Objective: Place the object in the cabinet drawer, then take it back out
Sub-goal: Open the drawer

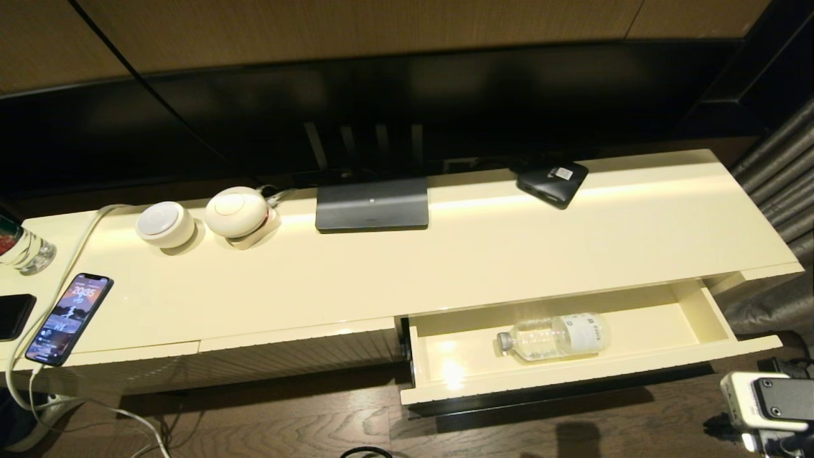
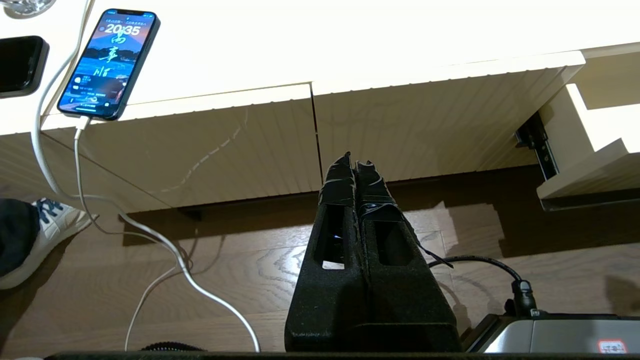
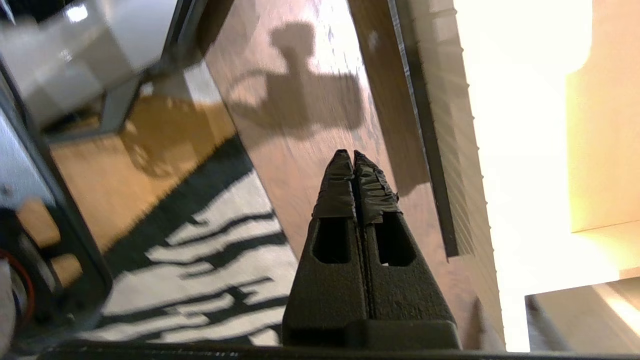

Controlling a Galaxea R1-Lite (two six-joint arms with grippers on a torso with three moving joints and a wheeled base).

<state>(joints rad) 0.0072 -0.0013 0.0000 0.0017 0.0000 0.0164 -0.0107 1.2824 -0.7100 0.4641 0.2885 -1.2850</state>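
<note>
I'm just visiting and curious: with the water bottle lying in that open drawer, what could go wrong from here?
The water bottle lies on its side in the open drawer, so it may roll when grasped. The drawer's walls leave little room for fingers. Both the left gripper and right gripper are shut.

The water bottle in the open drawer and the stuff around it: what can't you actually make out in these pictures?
- Water bottle: label print too small to read, head view.
- Drawer: inside washed out by glare, right wrist view.
- Glass bottle: cut off by the left edge, head view.
- Dark phone: also cut by that edge.
- Right arm: only a corner shows in the head view.
</note>
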